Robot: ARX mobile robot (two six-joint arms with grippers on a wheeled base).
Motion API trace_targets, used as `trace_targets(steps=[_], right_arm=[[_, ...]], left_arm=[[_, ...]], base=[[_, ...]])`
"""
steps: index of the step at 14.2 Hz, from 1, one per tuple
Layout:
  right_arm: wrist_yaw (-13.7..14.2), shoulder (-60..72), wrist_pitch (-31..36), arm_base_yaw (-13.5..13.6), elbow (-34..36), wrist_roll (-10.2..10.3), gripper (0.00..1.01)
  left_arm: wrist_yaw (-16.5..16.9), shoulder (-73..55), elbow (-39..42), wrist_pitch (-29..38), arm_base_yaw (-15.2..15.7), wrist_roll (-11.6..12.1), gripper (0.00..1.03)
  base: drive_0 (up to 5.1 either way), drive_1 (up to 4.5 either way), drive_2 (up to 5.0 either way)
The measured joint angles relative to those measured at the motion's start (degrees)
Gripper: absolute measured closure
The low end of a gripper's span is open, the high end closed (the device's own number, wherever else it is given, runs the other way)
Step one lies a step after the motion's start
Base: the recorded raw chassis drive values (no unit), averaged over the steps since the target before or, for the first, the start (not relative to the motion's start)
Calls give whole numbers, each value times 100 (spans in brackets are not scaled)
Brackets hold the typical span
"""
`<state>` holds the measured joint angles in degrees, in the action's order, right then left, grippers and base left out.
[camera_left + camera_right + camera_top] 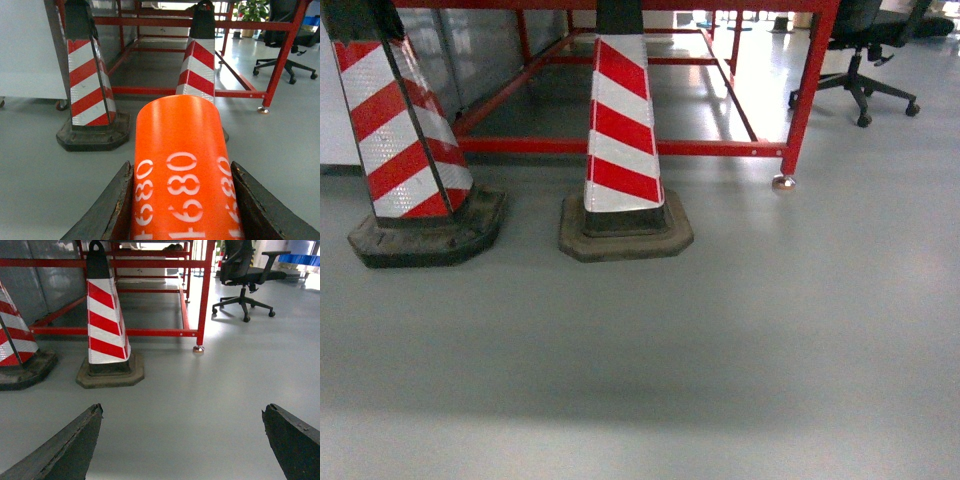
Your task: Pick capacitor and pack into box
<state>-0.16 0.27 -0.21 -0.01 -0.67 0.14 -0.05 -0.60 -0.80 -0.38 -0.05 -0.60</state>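
Left gripper (181,200) is pinching an orange cylindrical capacitor (180,165): its two dark fingers (107,210) press on either side of the body, seen only in the left wrist view. The capacitor lies lengthwise between them, rounded far end pointing away from the camera, white "680" digits printed in repeated columns along its side. It is held off the grey floor (720,340); how high, can't tell.

Right gripper (182,440) is spread wide, one dark fingertip (70,440) at lower left and one at lower right of its wrist view, only bare floor between them, nothing held.

Neither gripper shows in the head view. No pink box shows in any of the three views.

Head view: two red-and-white striped traffic cones on dark rubber bases, the left cone (405,130) at the left edge, the middle cone (622,130) near centre, close beside each other but bases apart. Behind them a red metal frame (800,90) on casters, its lower rails running far into the scene. A black office chair (865,60) stands far right, well apart from the cones. Grey panelling sits behind the frame on the left. A broad soft shadow crosses the near floor.
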Motion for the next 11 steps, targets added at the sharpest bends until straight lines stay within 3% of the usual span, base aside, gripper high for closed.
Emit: trace_targets(steps=[1,11], right_arm=[[0,0,-7,0,0,0,3],[13,0,-20,0,0,0,3]], left_arm=[[-4,0,0,0,0,0,59],[2,0,0,-2,0,0,59]], base=[[0,0,0],[-4,398,-406]])
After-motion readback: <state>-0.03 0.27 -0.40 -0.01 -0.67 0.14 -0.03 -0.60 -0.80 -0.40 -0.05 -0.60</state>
